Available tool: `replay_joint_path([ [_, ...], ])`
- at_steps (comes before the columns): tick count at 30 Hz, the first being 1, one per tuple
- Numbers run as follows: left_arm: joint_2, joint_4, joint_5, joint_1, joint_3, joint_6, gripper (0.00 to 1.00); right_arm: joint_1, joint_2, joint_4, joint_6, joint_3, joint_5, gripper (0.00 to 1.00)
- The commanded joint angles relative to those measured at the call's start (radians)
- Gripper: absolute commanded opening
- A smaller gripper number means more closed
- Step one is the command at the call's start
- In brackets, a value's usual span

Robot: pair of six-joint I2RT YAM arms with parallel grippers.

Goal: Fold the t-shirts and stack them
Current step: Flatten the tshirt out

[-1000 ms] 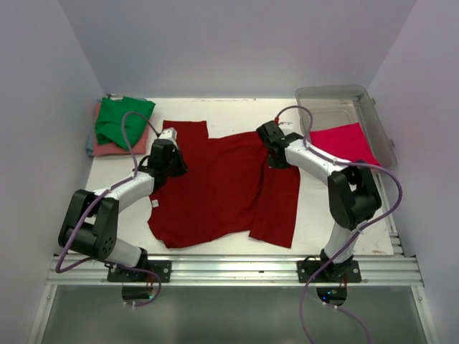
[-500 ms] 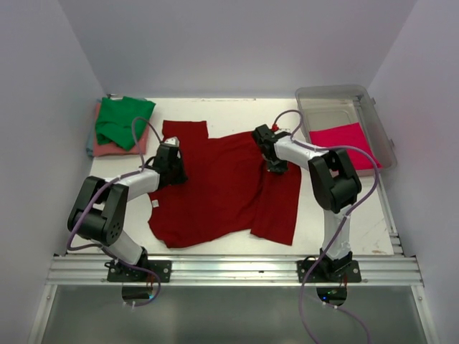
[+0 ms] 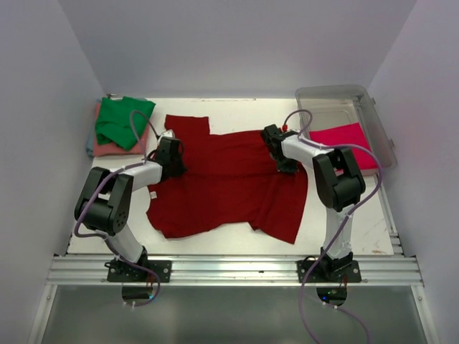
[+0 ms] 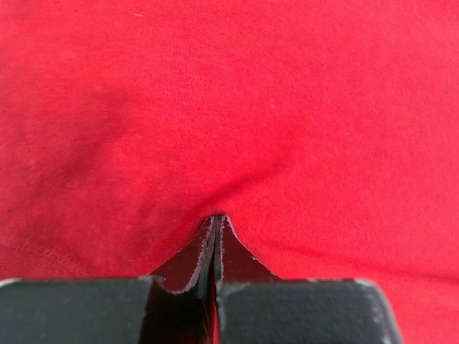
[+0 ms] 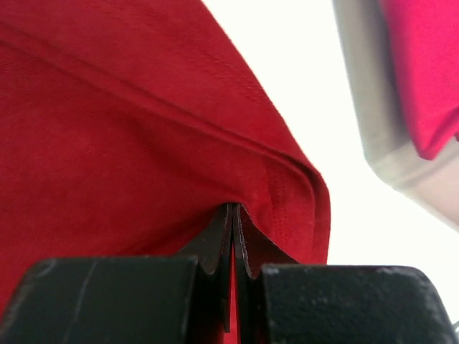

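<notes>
Here, dark red t-shirt (image 3: 229, 183) lies spread at bench (image 3: 344, 215) ctr. L tool (image 4: 216, 221), jaws closed, pinches its left edge; R tool (image 5: 233, 209) likewise clamps cloth nr right hem. Green t-shirt (image 3: 120, 118) atop salmon t-shirt (image 3: 107, 149), far-left corner; pinkish-red t-shirt (image 3: 344, 140) in clear tub (image 3: 333, 92), far right.

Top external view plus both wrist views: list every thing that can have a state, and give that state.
dark red t-shirt: laid out mostly flat, not yet folded
left gripper: jaws shut on the dark red t-shirt
right gripper: jaws shut on the dark red t-shirt
salmon pink t-shirt: folded, low in the stack
green t-shirt: folded, on top of the salmon pink t-shirt
clear plastic tub: open-topped
bright pinkish-red t-shirt: lying in the clear plastic tub
</notes>
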Motion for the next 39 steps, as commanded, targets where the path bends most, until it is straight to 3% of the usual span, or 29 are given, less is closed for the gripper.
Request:
replay_joint_path([
  [1,0.077,-0.101,-0.114,0.044,-0.012,0.008,0.0,-0.031,-0.018,-0.03,-0.009,-0.064,0.025,0.0],
  [10,0.053,-0.15,-0.163,0.093,0.0,0.031,0.0,-0.077,-0.06,-0.009,-0.041,-0.139,0.004,0.0],
  [21,-0.064,-0.195,-0.241,0.091,-0.024,0.025,0.0,-0.077,-0.234,-0.059,-0.062,-0.152,0.047,0.0],
  [26,-0.267,-0.112,-0.166,-0.007,-0.032,0.08,0.0,-0.067,-0.392,0.019,-0.173,-0.11,-0.042,0.0],
  [28,-0.277,-0.094,-0.077,-0.018,-0.01,0.097,0.0,-0.067,-0.423,0.075,-0.214,-0.077,-0.11,0.0],
  [33,-0.203,-0.057,0.085,-0.03,0.033,0.083,0.0,-0.065,-0.304,0.097,-0.249,0.086,-0.247,0.02],
  [34,-0.191,-0.043,0.104,-0.033,0.03,0.077,0.0,-0.064,-0.231,0.099,-0.265,0.156,-0.325,0.04],
  [39,-0.143,-0.011,0.148,-0.056,0.014,0.057,0.0,-0.057,0.011,0.048,-0.309,0.422,-0.418,0.07],
])
